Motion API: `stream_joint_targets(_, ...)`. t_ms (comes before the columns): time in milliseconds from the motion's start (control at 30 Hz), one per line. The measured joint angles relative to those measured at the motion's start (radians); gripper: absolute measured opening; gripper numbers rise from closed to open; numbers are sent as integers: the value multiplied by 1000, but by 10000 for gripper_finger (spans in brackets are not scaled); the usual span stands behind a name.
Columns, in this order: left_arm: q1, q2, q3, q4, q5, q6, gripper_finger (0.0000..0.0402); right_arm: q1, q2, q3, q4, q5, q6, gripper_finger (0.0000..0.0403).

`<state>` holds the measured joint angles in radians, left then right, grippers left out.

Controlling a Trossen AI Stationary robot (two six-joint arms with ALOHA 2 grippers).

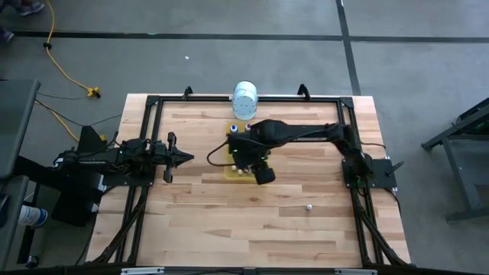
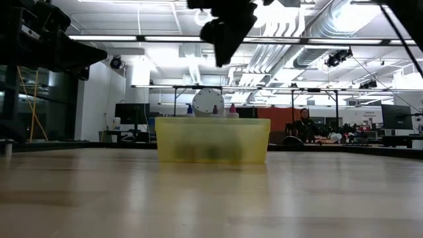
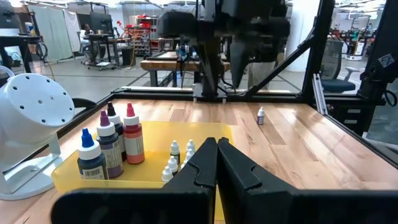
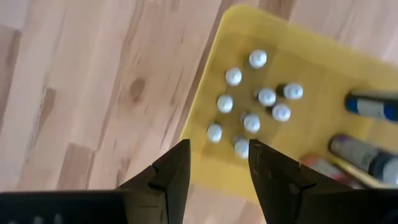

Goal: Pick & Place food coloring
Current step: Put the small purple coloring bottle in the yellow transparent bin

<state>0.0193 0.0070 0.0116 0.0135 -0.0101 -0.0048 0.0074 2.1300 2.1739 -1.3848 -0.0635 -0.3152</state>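
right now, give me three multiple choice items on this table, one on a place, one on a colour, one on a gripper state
1. Where does the lone small bottle stand?
A. on the bare table, apart from the tray
B. inside the tray
C. on top of the white container

2. What colour is the tray that holds the food coloring?
A. blue
B. yellow
C. black

3. How is the right gripper?
A. shut on a bottle
B. shut and empty
C. open above the tray's edge

Answers:
1. A, the high view shows it alone on the wood, toward the right arm's side.
2. B, the right wrist view shows yellow walls and floor around the white caps.
3. C, the right wrist view shows a gap between its fingers with nothing held.
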Motion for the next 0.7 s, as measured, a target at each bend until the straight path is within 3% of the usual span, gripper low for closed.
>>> stream_joint_targets(167,0,0,0,0,0,0,0,12,-142,-187,57,-3,44,152)
stream_joint_targets(467,0,0,0,0,0,0,0,65,-470,-669,294,-47,199,153)
stream_joint_targets(700,0,0,0,0,0,0,0,148,-717,-936,329,-46,307,154)
